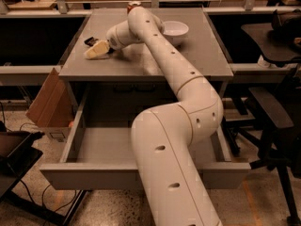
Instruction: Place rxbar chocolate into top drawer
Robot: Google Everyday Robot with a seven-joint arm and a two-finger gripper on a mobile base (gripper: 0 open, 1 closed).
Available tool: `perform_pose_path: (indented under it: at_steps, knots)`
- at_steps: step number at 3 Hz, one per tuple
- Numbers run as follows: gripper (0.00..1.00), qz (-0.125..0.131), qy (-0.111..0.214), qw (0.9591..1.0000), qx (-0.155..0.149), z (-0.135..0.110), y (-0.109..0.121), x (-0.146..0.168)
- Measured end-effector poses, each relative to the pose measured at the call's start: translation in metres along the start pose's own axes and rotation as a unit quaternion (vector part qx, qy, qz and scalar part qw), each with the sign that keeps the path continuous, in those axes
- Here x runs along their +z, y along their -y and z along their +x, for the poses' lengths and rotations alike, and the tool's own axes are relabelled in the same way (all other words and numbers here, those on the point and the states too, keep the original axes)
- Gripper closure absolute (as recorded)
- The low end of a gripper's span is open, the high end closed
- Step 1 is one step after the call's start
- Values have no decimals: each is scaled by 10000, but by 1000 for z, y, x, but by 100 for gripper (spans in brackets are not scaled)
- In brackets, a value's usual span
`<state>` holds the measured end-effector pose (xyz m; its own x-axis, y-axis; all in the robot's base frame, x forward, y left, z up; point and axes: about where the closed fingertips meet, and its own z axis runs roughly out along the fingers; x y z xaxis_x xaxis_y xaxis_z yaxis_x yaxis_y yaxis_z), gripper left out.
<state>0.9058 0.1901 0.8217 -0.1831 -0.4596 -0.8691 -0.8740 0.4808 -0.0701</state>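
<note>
Camera view: the gripper point(96, 50) is seen at the counter's point(207, 55) ten o'clock, rxbar chocolate point(91, 41) at its eleven; its grasp cannot be told.

The fat, round white arm point(178, 140) is showing small dark dots; its pale pincer point(96, 51) is sitting over the tabletop point(94, 67).

Pincer point(96, 50) sits low on the left middle of the tabletop point(108, 68). Just behind it, the rxbar chocolate point(90, 41) shows only as a small dark sliver, lettering too small to read. Arm point(188, 93) hides the right part of the top drawer point(99, 147) floor, the bowl's point(177, 29) left rim and most of the red can point(133, 5). Arm's base is cut off by the bottom edge.
</note>
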Motion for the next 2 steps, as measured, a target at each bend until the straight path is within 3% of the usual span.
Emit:
perform_pose_path:
  at_steps: [1,2]
  knots:
    - [72,0,0,10000,0,-5,0,-3]
    - [95,0,0,10000,0,-8,1,-4]
